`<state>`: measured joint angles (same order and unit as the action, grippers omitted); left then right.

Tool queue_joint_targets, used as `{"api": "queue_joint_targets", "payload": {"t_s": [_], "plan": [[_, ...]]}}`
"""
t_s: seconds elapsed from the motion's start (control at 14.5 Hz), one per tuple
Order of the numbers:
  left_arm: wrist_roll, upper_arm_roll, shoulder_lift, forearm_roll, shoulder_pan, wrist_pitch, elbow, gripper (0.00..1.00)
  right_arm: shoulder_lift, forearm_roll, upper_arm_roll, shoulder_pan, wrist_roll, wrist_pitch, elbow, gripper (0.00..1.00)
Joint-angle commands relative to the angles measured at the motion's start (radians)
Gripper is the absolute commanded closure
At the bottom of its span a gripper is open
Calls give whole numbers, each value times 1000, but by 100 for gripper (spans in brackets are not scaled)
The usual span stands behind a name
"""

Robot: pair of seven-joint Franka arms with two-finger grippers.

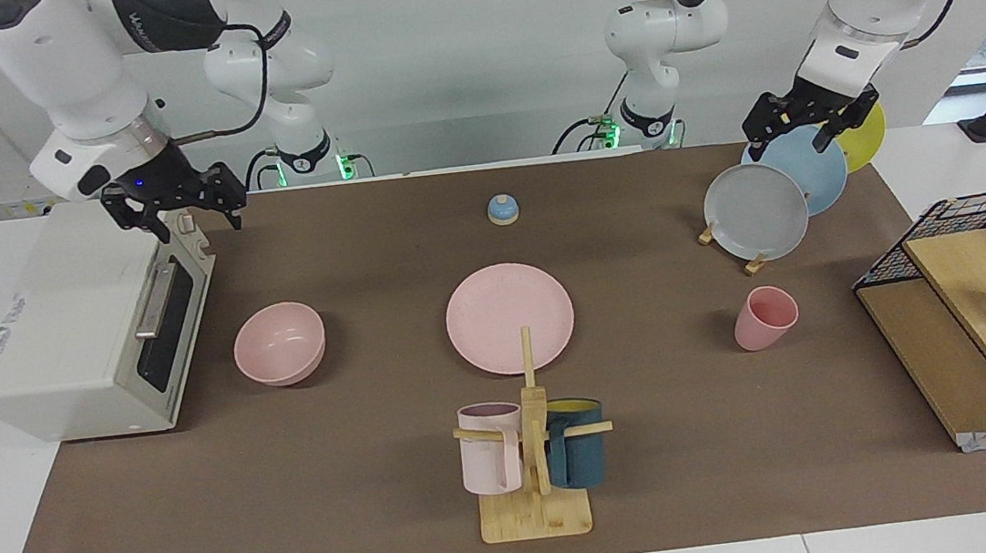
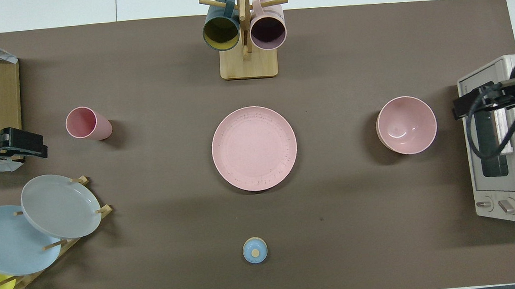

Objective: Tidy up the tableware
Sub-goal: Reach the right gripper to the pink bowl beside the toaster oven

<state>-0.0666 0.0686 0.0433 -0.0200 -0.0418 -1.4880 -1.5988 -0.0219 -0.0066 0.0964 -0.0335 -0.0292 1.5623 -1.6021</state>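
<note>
A matte pink plate [image 1: 509,316] [image 2: 254,148] lies flat at the middle of the brown mat. A pink bowl [image 1: 280,343] [image 2: 406,125] stands upright toward the right arm's end, beside the toaster oven. A pink handleless cup [image 1: 765,317] [image 2: 86,123] stands toward the left arm's end. My right gripper [image 1: 180,216] [image 2: 470,102] is open and empty, up in the air over the toaster oven's front edge. My left gripper [image 1: 798,130] [image 2: 28,146] is open and empty, raised over the plate rack, and waits.
A white toaster oven [image 1: 86,328] stands at the right arm's end. A rack holds grey [image 1: 757,212], blue and yellow plates. A wooden mug tree [image 1: 530,456] carries a pale pink and a teal mug. A small blue knob [image 1: 503,209] and a wire-and-wood shelf [image 1: 972,299] are there too.
</note>
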Motion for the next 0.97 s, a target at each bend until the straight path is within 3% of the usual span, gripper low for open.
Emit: {"api": "queue_joint_targets", "payload": {"t_s": [0.0,0.21,0.48,0.9], "plan": [[-7,7,27,-3,13,3,-26,0,-107,-12,129,-10,113,146,-37,0],[-7,7,27,-3,13,3,-26,0,-109,-62,158,-3,153,474,-284,0],[-7,7,27,-3,13,3,-24,0,-43,-66,157,-2,149,709,-522,0],[-7,7,27,-3,13,3,-26,0,-67,-66,155,-40,51,749,-567,0]]}}
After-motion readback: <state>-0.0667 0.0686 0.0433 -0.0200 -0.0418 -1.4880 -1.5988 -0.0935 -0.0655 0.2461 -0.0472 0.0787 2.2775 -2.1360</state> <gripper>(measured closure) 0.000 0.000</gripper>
